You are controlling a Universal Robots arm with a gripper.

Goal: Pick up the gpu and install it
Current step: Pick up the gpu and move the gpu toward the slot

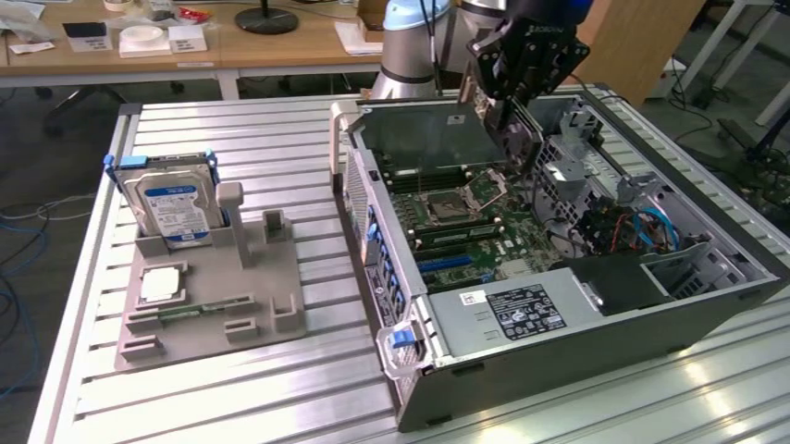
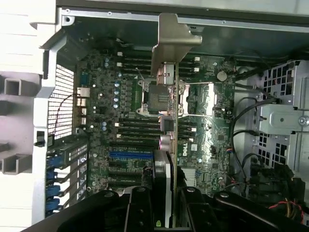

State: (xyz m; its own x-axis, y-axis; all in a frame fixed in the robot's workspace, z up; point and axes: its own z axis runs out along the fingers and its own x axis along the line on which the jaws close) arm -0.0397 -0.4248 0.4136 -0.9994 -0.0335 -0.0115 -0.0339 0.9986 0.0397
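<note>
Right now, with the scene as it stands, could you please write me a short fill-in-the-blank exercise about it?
1. The gripper holds the ____ above the open computer case.
2. The ____ with the blue-white label stands in the grey fixture.
3. The grey fixture is at the exterior view's ____ of the computer case.
Missing words: gpu; hard drive; left.

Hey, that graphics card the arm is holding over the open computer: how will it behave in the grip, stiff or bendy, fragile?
The gpu looks like a thin, rigid board, so it probably won't flop. The pincer grips it near the middle, so the free ends may pivot if bumped. Held close above the case, its thin edge seems likely to be damaged by a knock.
</note>
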